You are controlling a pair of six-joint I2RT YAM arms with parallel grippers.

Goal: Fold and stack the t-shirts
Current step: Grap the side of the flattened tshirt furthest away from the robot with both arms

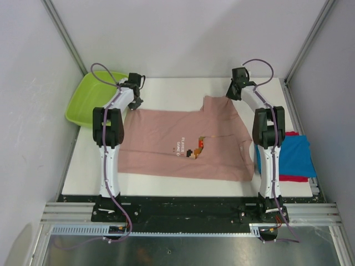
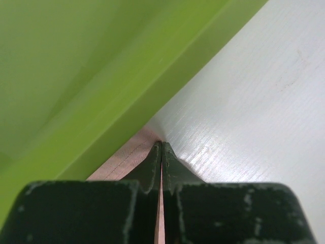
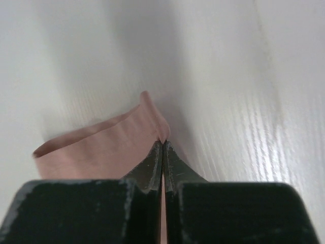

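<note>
The pink t-shirt [image 1: 161, 138] lies flat on the surface [image 1: 166, 88], long axis left-right, nearward of both arms. The left gripper [image 2: 162, 146] has its jaws clamped on the far hem corner, the right gripper [image 3: 162, 144] on the far sleeve.

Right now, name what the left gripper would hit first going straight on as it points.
Probably the white table top, just beyond the pink t-shirt edge the left gripper pinches; depth unclear.

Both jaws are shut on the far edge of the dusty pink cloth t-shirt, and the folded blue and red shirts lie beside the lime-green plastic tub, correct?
No. The folded blue cloth shirt and red shirt lie at the far right; the lime-green plastic tub is at the far left, as the top view shows. The rest holds.
</note>
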